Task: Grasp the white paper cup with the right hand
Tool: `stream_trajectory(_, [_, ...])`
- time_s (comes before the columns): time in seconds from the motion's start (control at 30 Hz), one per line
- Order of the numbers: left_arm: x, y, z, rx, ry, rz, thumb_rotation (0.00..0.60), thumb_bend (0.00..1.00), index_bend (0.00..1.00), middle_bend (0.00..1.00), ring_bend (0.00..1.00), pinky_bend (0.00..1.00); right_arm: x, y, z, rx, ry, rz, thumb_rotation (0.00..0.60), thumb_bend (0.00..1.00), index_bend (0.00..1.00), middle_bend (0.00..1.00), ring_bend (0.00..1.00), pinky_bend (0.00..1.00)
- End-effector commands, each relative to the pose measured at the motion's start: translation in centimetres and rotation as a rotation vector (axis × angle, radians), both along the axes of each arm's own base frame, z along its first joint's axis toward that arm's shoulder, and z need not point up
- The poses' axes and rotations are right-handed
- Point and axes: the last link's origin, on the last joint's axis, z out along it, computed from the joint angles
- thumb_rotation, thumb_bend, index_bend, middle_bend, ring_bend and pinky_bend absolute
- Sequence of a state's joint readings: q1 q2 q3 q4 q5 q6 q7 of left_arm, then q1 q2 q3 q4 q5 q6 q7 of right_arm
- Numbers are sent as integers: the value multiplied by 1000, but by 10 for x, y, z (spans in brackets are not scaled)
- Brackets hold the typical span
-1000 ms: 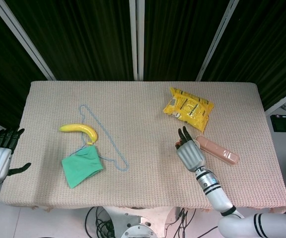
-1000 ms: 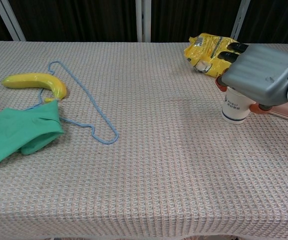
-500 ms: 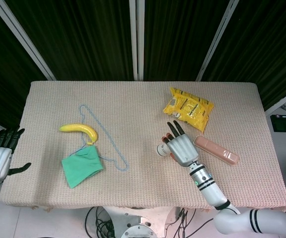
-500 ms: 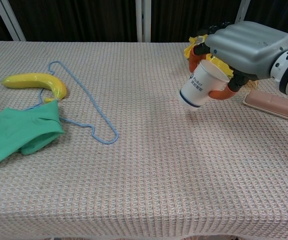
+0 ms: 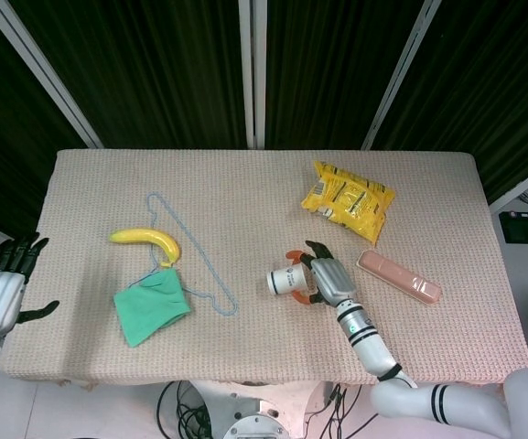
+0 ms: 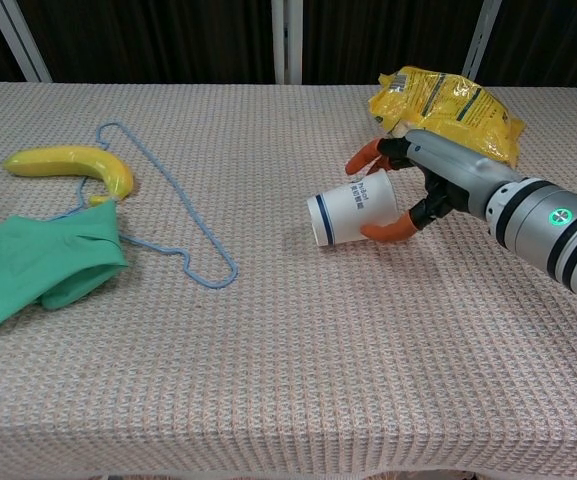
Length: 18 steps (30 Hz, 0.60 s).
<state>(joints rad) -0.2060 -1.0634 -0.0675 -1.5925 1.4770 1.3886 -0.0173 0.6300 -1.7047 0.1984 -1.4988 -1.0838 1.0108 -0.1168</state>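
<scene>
White paper cup [image 6: 353, 207], upright a second ago, now tipped toward nine o'clock. Right hand's fingers opening around it. Release apparently under way.

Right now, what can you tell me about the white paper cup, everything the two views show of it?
The white paper cup looks like plain paper with small dark print on its side and a dark band near its base. It is tipped onto its side, base pointing toward the blue hanger, mouth toward the right hand. That hand is opening, orange-tipped fingers spread over and under its mouth end. It sits near the table's middle, in front of the yellow snack bag. Whether it touches the cloth is unclear.
</scene>
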Motion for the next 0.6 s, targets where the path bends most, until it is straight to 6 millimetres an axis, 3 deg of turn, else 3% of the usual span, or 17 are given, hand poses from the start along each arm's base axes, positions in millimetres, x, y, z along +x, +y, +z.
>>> stream_trajectory(0.03, [0, 0, 0, 0, 0, -2, 600, 126, 35, 0, 0, 0, -1, 1, 5, 10, 21, 36, 600, 108, 5, 141, 0, 0])
stream_trajectory(0.1, [0, 0, 0, 0, 2, -1, 600, 125, 35, 0, 0, 0, 0, 2, 10, 4, 40, 67, 600, 64, 0, 47, 0, 0])
stream_trajectory(0.23, [0, 0, -1, 1, 5, 2, 600, 126, 35, 0, 0, 0, 5, 6, 23, -27, 116, 164, 600, 49, 0, 6, 0, 0])
stream_trajectory(0.3, [0, 0, -1, 4, 5, 7, 600, 125, 35, 0, 0, 0, 11, 7, 29, -52, 180, 234, 600, 49, 0, 6, 0, 0])
stream_trajectory(0.43, [1, 0, -1, 6, -4, 17, 600, 126, 35, 0, 0, 0, 35, 11, 40, -168, 515, 501, 600, 53, 0, 52, 0, 0])
stream_trajectory(0.6, [1, 0, -1, 11, 5, 17, 600, 126, 34, 0, 0, 0, 66, 30, 26, -208, 710, 619, 600, 57, 0, 140, 0, 0])
